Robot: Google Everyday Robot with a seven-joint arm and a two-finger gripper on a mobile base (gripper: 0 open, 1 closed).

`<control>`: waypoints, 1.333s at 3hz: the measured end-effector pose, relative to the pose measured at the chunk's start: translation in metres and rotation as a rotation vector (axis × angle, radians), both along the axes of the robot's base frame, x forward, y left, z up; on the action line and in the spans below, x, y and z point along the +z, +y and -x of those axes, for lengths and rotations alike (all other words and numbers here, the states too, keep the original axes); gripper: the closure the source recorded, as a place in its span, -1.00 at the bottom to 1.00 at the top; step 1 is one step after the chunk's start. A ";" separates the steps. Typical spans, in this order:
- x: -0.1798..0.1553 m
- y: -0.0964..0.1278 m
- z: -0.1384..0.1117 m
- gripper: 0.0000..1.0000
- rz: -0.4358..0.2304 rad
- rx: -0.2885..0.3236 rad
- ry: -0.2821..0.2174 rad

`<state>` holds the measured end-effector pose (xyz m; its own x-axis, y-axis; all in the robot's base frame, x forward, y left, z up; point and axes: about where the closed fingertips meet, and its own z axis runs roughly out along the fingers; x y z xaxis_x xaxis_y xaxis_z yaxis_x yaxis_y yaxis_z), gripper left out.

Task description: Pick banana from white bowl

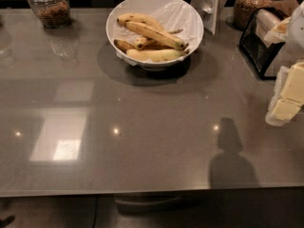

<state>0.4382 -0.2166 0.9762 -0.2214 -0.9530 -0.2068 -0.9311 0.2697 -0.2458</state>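
The white bowl, wide and lined with crumpled white paper, stands at the back middle of the grey table. Several bananas lie in it. The banana, the longest and nearly straight, with a dark streak and a dark tip, lies diagonally across the top of the others. A shorter curved banana lies behind it and a paler plump one in front. My gripper, cream and white, is at the right edge of the view, well to the right of the bowl and nearer than it, above the table.
A glass jar stands at the back left and another at the back right. A black wire rack holding packets stands right of the bowl. A white card stand is just right of the bowl. The table's front edge runs along the bottom.
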 end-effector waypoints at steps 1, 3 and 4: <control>0.000 0.000 0.000 -1.00 0.000 0.000 0.000; 0.015 0.043 -0.049 -1.00 -0.301 0.040 -0.102; 0.029 0.076 -0.092 -1.00 -0.451 0.056 -0.161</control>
<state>0.5297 -0.1410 1.0052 -0.1037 -0.7701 -0.6294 -0.9069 0.3330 -0.2582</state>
